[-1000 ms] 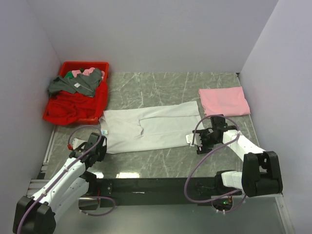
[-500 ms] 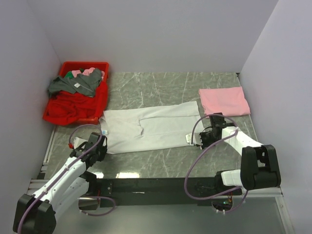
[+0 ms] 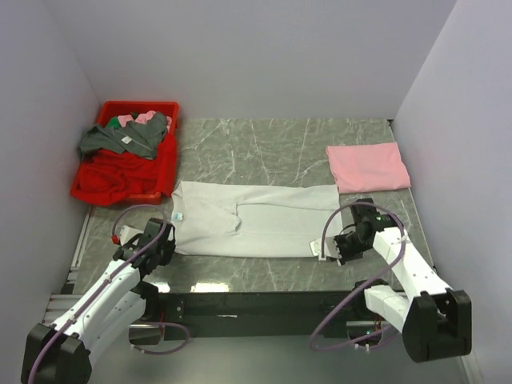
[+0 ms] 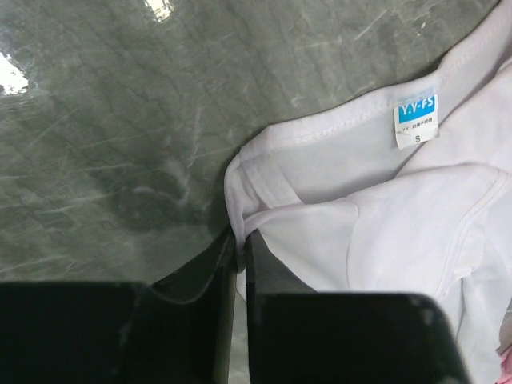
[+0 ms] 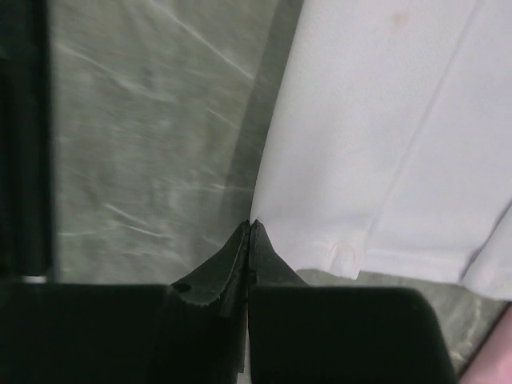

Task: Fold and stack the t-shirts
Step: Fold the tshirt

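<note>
**Plain white cloth t-shirt (image 3: 248,228) held stretched between two clenched tools**

The left tool (image 4: 240,236) is clamped on a fold of white cloth at the shoulder, just beside the collar and its small bluish neck label (image 4: 417,116). The right tool (image 5: 250,228) is closed tight on the hem edge at the opposite end, where the cloth seems pinched at the very tips. Holding both ends likely keeps the shirt taut and flat on the grey marbled table (image 3: 264,144), ready for a fold. It lies lengthwise between the tools, along the near side. The folded pale pink cloth t-shirt (image 3: 368,166) waits at far right as the base of the stack, well apart from the red plastic bin (image 3: 136,105) of clothes at far left.
</note>
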